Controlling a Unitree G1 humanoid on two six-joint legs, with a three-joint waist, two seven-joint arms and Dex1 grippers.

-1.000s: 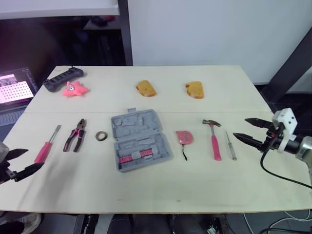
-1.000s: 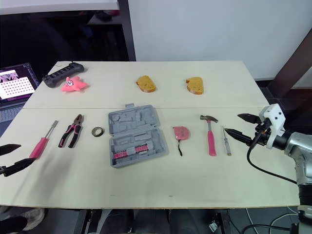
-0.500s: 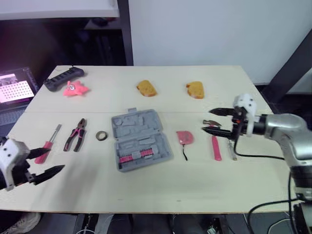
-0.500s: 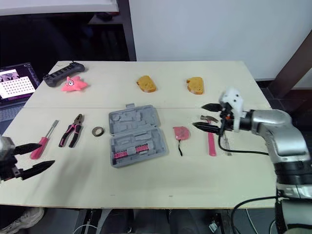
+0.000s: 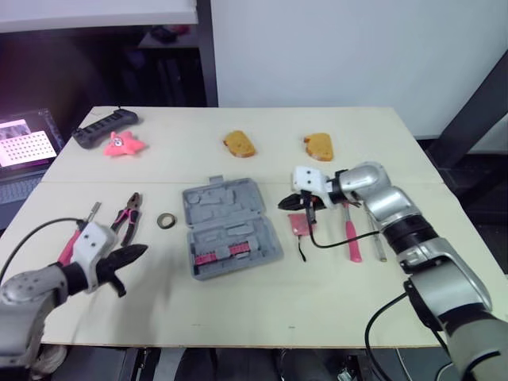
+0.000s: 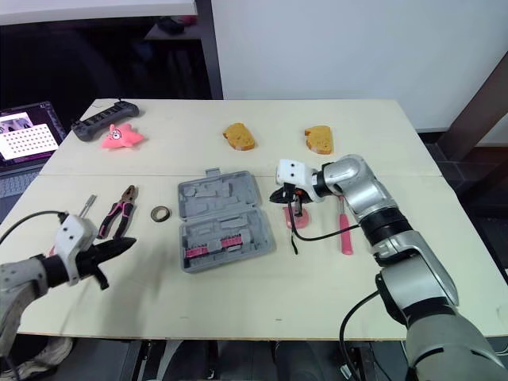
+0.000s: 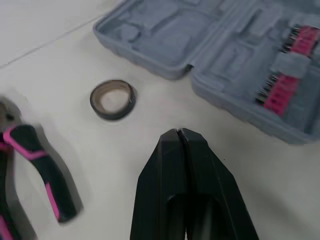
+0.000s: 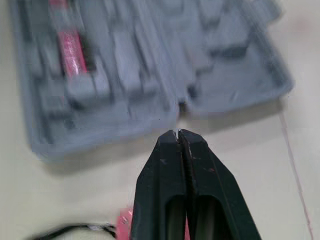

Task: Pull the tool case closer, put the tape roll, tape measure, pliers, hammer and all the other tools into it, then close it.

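1. Hovering just right of the open tool case (image 5: 230, 225) at frame centre, the right gripper (image 5: 282, 205) has its jaws pressed together, empty.
2. Left gripper (image 5: 136, 252), lower left, likewise closed, holding nothing, apart from the tool case.
3. Recommend bracing both sides and dragging evenly.

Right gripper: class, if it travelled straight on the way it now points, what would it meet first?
Most likely the open tool case, at its side edge near the hinge; the shut right gripper points straight at it, though the gap is hard to judge.
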